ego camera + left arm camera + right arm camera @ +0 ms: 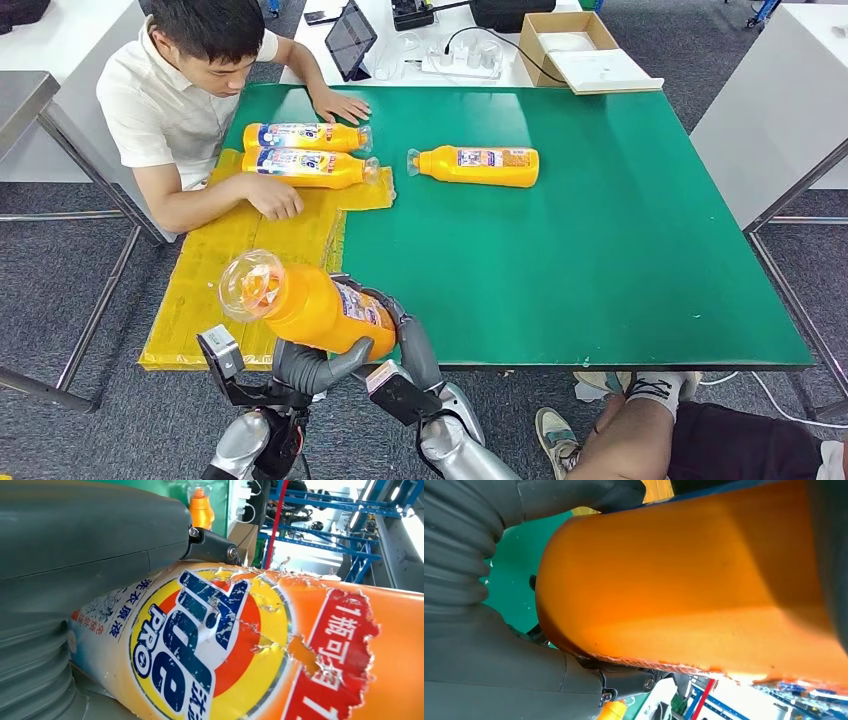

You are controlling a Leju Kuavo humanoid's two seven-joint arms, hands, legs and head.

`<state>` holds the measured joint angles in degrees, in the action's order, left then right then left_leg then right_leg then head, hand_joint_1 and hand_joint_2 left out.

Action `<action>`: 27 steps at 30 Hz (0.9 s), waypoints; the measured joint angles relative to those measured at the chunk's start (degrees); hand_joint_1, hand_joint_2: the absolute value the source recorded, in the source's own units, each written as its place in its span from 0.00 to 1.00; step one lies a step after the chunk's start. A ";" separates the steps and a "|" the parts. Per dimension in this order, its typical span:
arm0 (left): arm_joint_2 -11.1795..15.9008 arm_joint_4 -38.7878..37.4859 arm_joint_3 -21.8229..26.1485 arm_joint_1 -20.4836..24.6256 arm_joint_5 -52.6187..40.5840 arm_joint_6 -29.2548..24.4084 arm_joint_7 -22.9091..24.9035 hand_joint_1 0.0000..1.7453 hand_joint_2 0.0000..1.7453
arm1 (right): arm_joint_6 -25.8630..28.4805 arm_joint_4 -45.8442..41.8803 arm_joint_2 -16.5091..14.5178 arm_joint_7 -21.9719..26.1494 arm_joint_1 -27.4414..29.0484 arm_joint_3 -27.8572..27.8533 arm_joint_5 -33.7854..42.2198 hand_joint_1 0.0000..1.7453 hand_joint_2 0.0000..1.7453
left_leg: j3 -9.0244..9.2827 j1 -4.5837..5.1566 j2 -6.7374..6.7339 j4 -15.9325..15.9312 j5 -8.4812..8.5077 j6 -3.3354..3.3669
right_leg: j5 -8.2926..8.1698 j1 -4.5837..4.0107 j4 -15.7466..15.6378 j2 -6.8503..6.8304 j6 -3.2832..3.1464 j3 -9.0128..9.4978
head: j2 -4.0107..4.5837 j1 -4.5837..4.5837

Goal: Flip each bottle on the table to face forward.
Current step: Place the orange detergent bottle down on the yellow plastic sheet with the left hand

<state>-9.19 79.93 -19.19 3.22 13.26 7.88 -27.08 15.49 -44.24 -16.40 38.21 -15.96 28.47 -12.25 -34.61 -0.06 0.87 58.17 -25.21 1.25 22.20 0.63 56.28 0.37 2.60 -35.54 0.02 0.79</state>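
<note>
We see four orange detergent bottles. One, the held bottle [305, 305], is lifted above the near left corner of the green surface [620, 260], its clear cap toward the left and its torn, peeling blue-and-yellow label (red panel beside it) filling our left wrist view. Both hands grip it: the left hand [310, 368] cups it from beneath, thick grey thumb across the underside, and the right hand [405, 345] wraps its base end, fingers [412, 335] curled tight against the orange body. In the right wrist view the plain orange back of the bottle stands clear of the ribbed cover.

A lone bottle [478, 165] lies on its side near the far edge, cap pointing left, label up. Two more, the paired bottles [305, 152], lie side by side at the far left corner, caps right, partly on a yellow mat [210, 290] that overhangs the left edge. A person [190, 100] leans in there, one fist touching the nearer bottle, the other hand flat on the surface
</note>
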 joint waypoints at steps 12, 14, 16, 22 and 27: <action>0.37 0.01 0.33 0.12 0.41 -0.77 0.33 1.00 1.00 | -0.42 2.16 -0.80 -0.26 0.05 1.56 -0.59 0.00 0.00 | 0.00 0.00 0.00 0.00 0.00 0.00 | 0.00 0.00 0.00 0.00 0.00 0.00 | 0.01 0.02; 0.61 0.01 0.38 0.23 -0.80 -1.28 0.79 1.00 1.00 | 0.75 2.19 -0.78 -0.25 0.15 1.56 -1.10 0.00 0.00 | 0.00 0.00 0.00 0.00 0.00 0.00 | 0.00 0.00 0.00 0.00 0.00 0.00 | 0.01 0.02; 0.93 -0.27 0.42 0.92 -4.78 -4.39 1.94 1.00 1.00 | 3.90 1.89 -0.67 -0.19 0.57 1.62 -2.69 0.00 0.00 | 0.00 0.00 0.02 0.00 0.01 0.00 | 0.00 0.00 0.00 -0.01 0.00 0.00 | 0.01 0.03; 1.68 -4.65 2.27 5.38 -14.08 -15.90 4.76 1.00 1.00 | 16.02 -3.33 0.09 -0.02 2.77 2.46 -6.89 0.00 0.00 | 0.02 0.00 -0.08 0.00 0.01 -0.01 | -0.03 0.00 0.01 0.02 -0.01 -0.01 | 0.01 0.01; 1.84 -6.33 2.98 6.62 -14.33 -16.20 4.80 1.00 1.00 | 16.32 -5.68 0.42 -0.02 3.50 2.86 -6.99 0.00 0.00 | 0.01 0.00 -0.07 0.00 0.02 -0.01 | -0.03 0.00 0.01 0.02 -0.01 -0.01 | 0.01 0.03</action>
<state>-7.34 73.59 -16.21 9.85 -1.07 -8.31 -22.28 31.80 -49.92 -15.98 38.18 -12.46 31.33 -19.24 -34.61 -0.06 0.80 58.17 -25.20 1.24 22.17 0.63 56.29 0.39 2.59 -35.55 0.02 0.81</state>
